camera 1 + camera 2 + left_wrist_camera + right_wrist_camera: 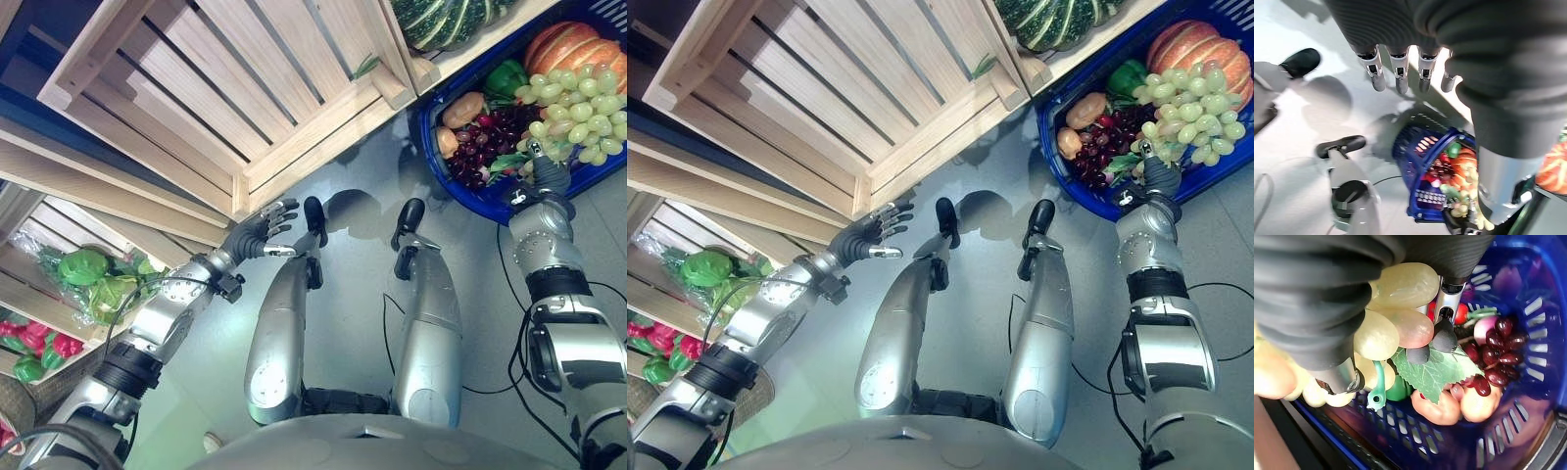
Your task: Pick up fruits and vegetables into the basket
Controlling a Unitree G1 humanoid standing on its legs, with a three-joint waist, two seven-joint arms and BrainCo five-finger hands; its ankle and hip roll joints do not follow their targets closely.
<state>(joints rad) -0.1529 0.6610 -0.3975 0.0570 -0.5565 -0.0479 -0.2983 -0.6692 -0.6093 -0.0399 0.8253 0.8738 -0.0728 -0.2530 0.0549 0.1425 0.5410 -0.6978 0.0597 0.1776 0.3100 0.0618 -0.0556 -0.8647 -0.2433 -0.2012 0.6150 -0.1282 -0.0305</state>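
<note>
Left hand is held out over the grey floor, fingers spread, nothing gripped, just below a pale slatted wooden crate. Right hand is clenched around a bunch of pale green grapes, held over the blue plastic basket. Dark red cherries, a green pepper and a whole orange pumpkin are seen inside the basket.
</note>
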